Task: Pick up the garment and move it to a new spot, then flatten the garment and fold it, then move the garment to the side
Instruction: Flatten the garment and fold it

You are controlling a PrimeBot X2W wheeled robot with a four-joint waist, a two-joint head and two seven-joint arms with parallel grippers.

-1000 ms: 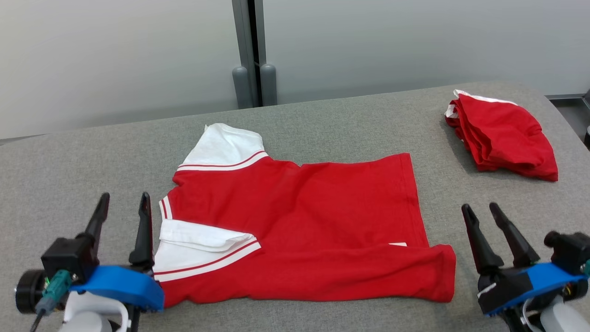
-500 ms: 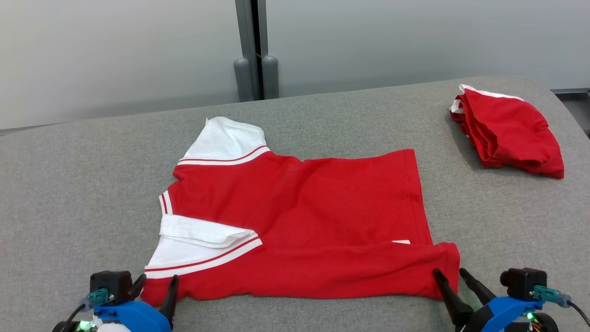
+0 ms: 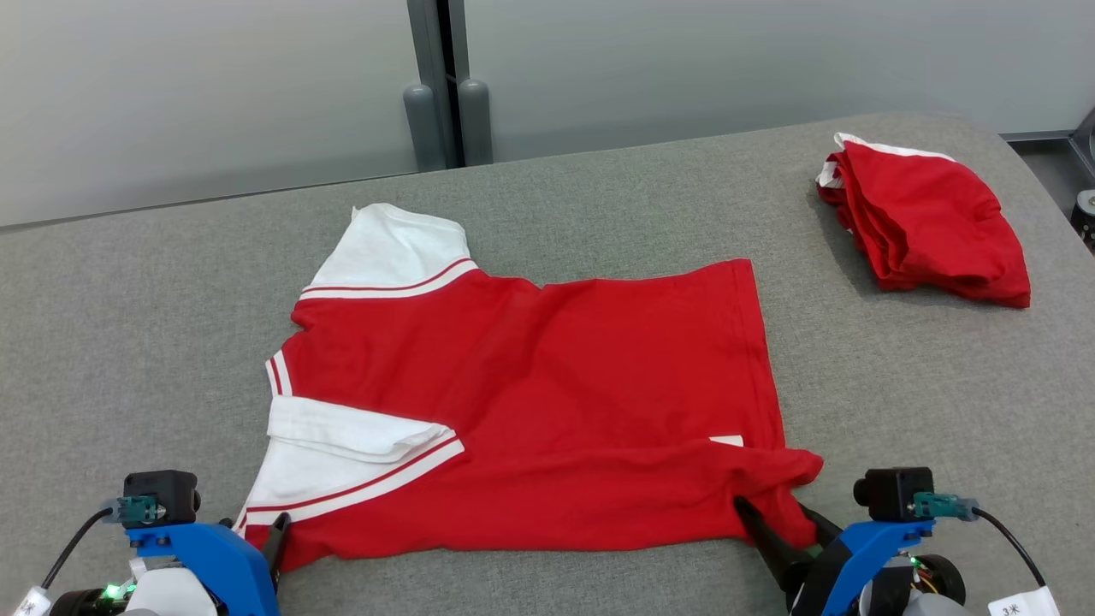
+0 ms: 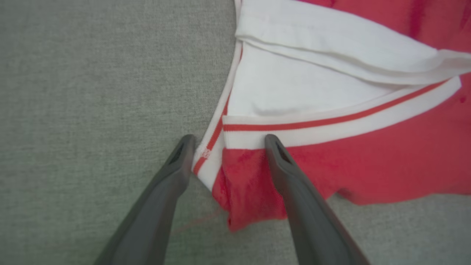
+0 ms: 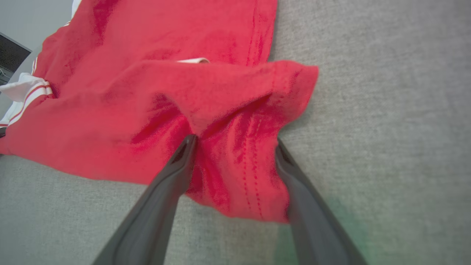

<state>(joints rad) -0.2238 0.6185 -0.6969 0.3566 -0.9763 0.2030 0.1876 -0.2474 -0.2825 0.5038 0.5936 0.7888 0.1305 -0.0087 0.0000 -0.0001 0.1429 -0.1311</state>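
The garment [image 3: 547,385] is a red shirt with white, red-striped sleeves, spread flat on the grey table [image 3: 128,342]. My left gripper [image 3: 257,537] is open at its near left corner. In the left wrist view the left gripper [image 4: 229,141] straddles that corner [image 4: 239,184], one finger on bare table, the other over the red cloth. My right gripper [image 3: 774,513] is open at the near right hem corner. The right wrist view shows the right gripper [image 5: 234,143] with the bunched red hem [image 5: 239,176] between its open fingers.
A second red garment [image 3: 928,227] lies folded at the table's far right. Behind the table stand a pale wall and a grey post [image 3: 436,85]. The table's right edge [image 3: 1048,197] curves down near the folded pile. Bare grey table lies left of the shirt.
Both grippers have dropped from beside the shirt to its near corners. The right fingers have slid onto the hem corner, which has rumpled up. The camera has shifted a little.
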